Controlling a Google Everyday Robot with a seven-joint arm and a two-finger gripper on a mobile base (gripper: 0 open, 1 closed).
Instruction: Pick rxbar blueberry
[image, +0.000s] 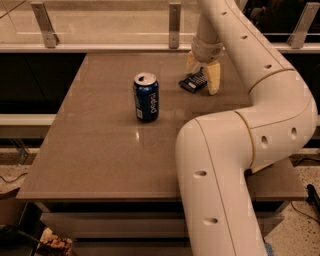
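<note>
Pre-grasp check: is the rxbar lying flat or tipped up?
Lying flat: the rxbar blueberry shows its broad face on the table, between the open fingers of the gripper low over it.

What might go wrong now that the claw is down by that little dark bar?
1. The small navy-blue wrapped bar lies flat on the brown table, so the open cream gripper straddling it may slip off the wrapper.
2. The bar sits askew between the fingers, so closing might only twist or push it.
The upright blue soda can stands apart to the left, so knocking it seems unlikely.
</note>
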